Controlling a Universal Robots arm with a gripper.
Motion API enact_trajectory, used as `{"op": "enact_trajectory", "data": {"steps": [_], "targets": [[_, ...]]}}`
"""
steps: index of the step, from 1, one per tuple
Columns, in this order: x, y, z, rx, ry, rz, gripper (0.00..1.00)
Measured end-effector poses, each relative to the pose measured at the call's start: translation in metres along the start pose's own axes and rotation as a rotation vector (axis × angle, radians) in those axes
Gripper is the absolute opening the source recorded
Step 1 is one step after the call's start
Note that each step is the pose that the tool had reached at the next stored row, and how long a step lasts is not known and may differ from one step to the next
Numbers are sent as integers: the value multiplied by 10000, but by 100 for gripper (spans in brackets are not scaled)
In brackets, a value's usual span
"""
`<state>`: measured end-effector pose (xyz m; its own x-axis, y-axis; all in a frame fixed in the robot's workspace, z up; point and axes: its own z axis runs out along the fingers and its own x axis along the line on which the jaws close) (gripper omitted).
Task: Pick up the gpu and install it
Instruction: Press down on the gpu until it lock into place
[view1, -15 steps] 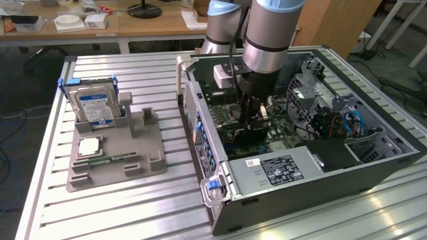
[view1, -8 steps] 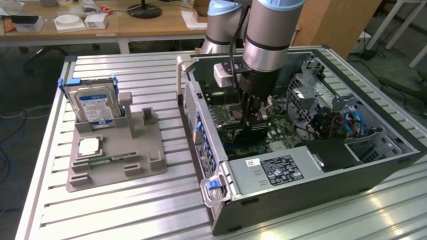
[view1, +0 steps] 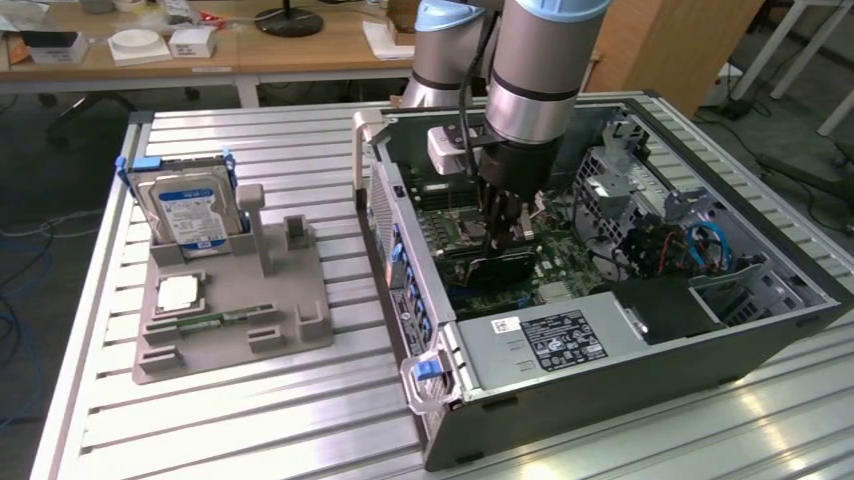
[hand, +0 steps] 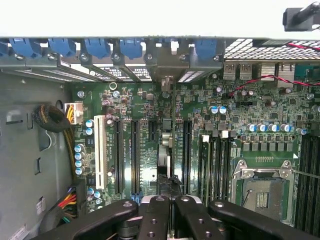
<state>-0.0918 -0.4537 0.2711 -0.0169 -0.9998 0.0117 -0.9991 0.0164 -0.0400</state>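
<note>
The robot arm reaches down into the open computer case (view1: 747, 310) on the slatted surface (view1: 267, 400), its jaws closed edge-on around the gpu (hand: 167, 165), which stands upright over the motherboard (hand: 150, 120), in line with the expansion slots (hand: 134, 155). The card looks light, stiff and fragile, a thin board best gripped along its upper edge, clear of components. At 9 o'clock from the case, a grey fixture (view1: 227, 300) holds a hard drive (view1: 190, 210).

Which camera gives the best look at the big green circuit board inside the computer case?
The wrist view: the green circuit board faces the camera, long black slots and silver processor socket plain. The exterior view shows slanted patches of it, partly behind the arm.
</note>
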Motion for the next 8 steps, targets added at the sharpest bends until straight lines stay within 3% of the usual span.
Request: {"op": "enact_trajectory", "data": {"steps": [8], "targets": [[0,0,0,0,0,0,10]]}}
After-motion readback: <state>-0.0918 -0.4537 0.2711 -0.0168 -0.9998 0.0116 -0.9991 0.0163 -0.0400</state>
